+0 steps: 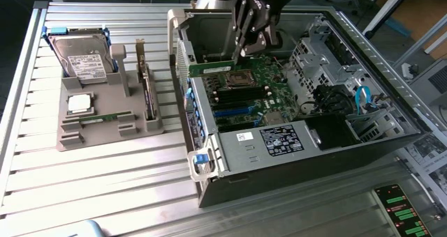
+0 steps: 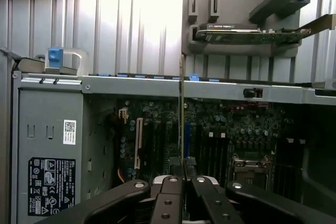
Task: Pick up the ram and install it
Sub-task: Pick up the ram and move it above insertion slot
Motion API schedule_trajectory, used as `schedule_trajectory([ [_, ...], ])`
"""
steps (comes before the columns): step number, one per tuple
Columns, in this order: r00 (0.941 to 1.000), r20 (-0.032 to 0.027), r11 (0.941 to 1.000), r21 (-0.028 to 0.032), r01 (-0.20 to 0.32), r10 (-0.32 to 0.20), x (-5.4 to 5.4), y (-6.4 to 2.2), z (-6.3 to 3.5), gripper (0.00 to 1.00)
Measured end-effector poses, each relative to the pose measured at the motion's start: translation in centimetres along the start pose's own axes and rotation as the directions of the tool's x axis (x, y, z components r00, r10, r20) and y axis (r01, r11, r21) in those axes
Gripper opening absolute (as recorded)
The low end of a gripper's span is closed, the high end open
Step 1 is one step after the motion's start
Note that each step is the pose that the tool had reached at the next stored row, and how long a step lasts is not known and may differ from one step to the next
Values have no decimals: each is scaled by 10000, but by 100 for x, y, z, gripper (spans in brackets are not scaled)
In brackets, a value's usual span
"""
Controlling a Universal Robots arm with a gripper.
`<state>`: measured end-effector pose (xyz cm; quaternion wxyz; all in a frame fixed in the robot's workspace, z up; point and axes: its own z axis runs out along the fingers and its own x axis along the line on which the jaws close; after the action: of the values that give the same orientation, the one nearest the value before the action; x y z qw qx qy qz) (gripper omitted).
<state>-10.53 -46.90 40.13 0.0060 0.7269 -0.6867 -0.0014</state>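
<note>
The open computer case [image 1: 279,143] lies on the slatted table [image 1: 104,179]. Over its motherboard [image 1: 255,93], my gripper [image 1: 239,58] is pinched narrow on one end of the ram [image 1: 211,68], holding it above the case.

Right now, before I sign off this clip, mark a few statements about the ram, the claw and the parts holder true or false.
1. The claw is shut on the ram. True.
2. The ram lies in the gray holder. False: the claw holds it over the open computer case.
3. The hard drive sits in the holder. True.
4. The expansion card lies flat on the holder. False: it stands on edge in it.
</note>
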Motion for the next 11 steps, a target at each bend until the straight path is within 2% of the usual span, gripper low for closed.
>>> schedule_trajectory([
  [11,10000,0,10000,-4,33,-33,28,-250,-3,12],
])
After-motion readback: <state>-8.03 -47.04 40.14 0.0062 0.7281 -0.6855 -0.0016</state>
